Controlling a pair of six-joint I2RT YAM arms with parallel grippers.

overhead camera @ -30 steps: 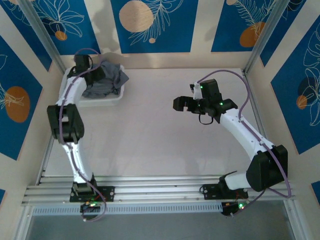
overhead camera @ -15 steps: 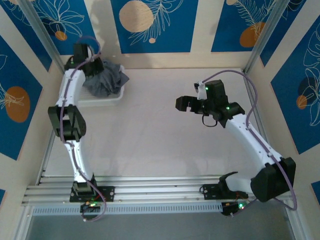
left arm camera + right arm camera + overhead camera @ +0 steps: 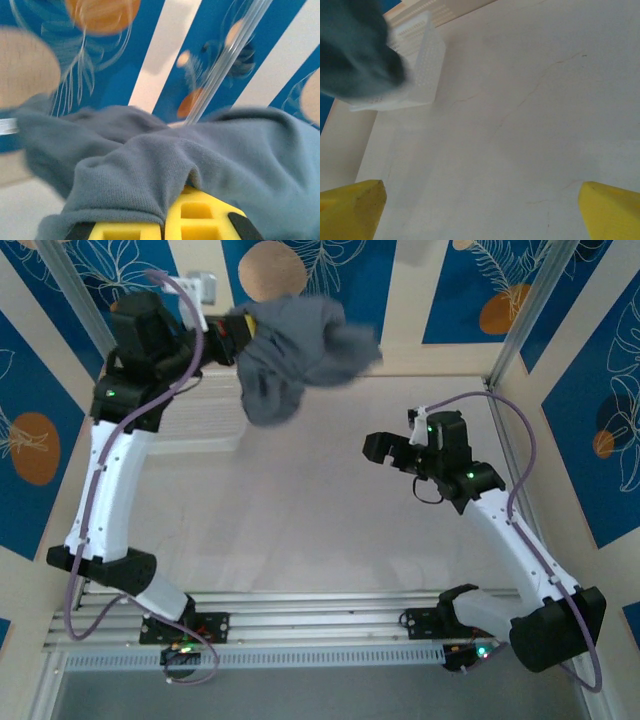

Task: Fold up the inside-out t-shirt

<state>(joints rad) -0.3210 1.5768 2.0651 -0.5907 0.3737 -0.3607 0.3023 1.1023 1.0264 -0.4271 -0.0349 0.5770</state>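
While the left jaws are clamped shut on a bunch of cloth, the inside-out t-shirt hangs crumpled in the air off the left arm. It's high over the far-left part of the tabletop, close to the back wall. Left wrist view: grey cloth draped right over the yellow fingers, so the grip looks solid.

Right jaws wide open and empty, fingertips well apart, hovering over bare tabletop right of centre on the right arm. Well apart from the shirt. From the right wrist view, the white basket sits at the far-left edge with the shirt a blurred dark mass in front of it.

Progress, my read: very early.
- Done: shirt is out of the basket and airborne.
- Not done: laying it on the tabletop, spreading it flat, any fold at all. No crease or flat panel anywhere, just a wad.
- Can't tell from these views which side of the cloth is out, nor where collar and sleeves are.

Right arm looks staged to take a second hold.
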